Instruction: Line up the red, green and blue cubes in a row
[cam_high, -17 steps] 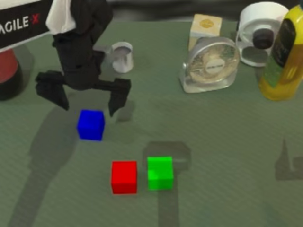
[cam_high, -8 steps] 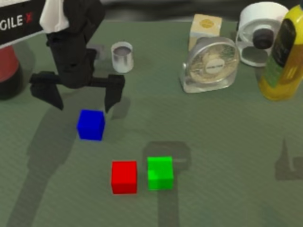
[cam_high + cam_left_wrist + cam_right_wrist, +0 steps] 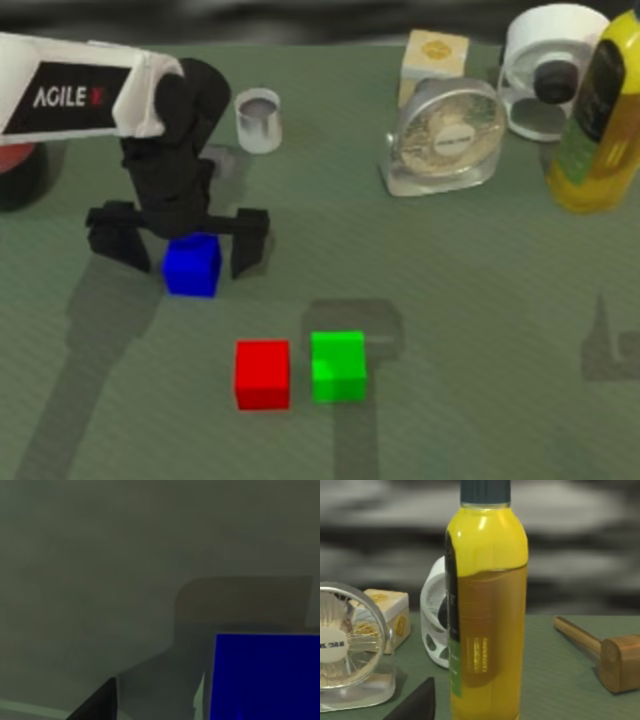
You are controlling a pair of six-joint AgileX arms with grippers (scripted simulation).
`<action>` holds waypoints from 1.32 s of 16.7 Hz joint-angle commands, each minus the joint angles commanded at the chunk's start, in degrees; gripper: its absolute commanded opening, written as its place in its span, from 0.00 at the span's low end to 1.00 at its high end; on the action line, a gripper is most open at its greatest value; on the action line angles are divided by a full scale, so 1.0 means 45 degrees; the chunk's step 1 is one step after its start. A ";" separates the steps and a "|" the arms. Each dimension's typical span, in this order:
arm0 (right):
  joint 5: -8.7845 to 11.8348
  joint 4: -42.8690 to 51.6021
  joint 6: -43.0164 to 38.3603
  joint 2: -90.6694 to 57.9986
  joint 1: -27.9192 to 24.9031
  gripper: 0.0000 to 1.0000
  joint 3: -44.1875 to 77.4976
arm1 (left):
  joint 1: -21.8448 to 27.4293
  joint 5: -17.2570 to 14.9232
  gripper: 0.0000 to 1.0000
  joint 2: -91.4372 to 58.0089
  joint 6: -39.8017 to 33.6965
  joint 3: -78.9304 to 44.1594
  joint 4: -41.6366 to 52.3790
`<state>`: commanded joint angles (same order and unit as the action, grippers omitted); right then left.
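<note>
Far back, a small grey cup (image 3: 258, 120) stands upright, contents unclear. Left gripper (image 3: 180, 240) hangs spread wide, fingers straddling the blue cube (image 3: 192, 266) at left; red cube (image 3: 262, 374) and green cube (image 3: 338, 366) wait side by side nearer.

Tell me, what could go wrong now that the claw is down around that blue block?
The left claw straddles the blue cube with its fingers wide open. The cube sits nearer one finger, so closing might shove or twist it before gripping. If carried to the row, it could bump the red cube, which sits right beside the green cube. The right claw isn't in the top view.
</note>
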<state>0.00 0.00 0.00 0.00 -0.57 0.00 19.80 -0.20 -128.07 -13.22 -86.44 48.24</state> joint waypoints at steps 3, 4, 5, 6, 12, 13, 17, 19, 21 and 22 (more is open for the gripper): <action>0.0000 0.0000 0.0000 0.0000 0.0000 1.00 0.0000 | 0.0000 -0.0001 1.00 -0.0057 0.0001 0.0069 -0.0099; 0.0000 0.0000 0.0000 0.0000 0.0000 1.00 0.0000 | 0.0000 -0.0001 1.00 -0.0057 0.0001 0.0069 -0.0099; 0.0000 0.0000 0.0000 0.0000 0.0000 1.00 0.0000 | 0.0000 -0.0001 0.92 -0.0057 0.0001 0.0069 -0.0099; 0.0000 0.0000 0.0000 0.0000 0.0000 1.00 0.0000 | 0.0000 -0.0001 0.85 -0.0057 0.0001 0.0069 -0.0099; 0.0000 0.0000 0.0000 0.0000 0.0000 1.00 0.0000 | 0.0000 -0.0001 0.40 -0.0057 0.0001 0.0069 -0.0099; 0.0000 0.0000 0.0000 0.0000 0.0000 1.00 0.0000 | 0.0000 -0.0001 0.32 -0.0057 0.0001 0.0069 -0.0099; 0.0000 0.0000 0.0000 0.0000 0.0000 1.00 0.0000 | 0.0000 -0.0001 0.02 -0.0057 0.0001 0.0069 -0.0099; 0.0000 0.0000 0.0000 0.0000 0.0000 1.00 0.0000 | 0.0000 -0.0001 0.00 -0.0057 0.0001 0.0069 -0.0099; 0.0000 0.0000 0.0000 0.0000 0.0000 1.00 0.0000 | 0.0000 -0.0001 0.00 -0.0057 0.0001 0.0069 -0.0099; 0.0000 0.0000 0.0000 0.0000 0.0000 1.00 0.0000 | 0.0000 -0.0001 0.00 -0.0057 0.0001 0.0069 -0.0099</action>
<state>0.00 0.00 0.00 0.00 -0.57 0.00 19.80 -0.20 -128.33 -13.21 -86.13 47.79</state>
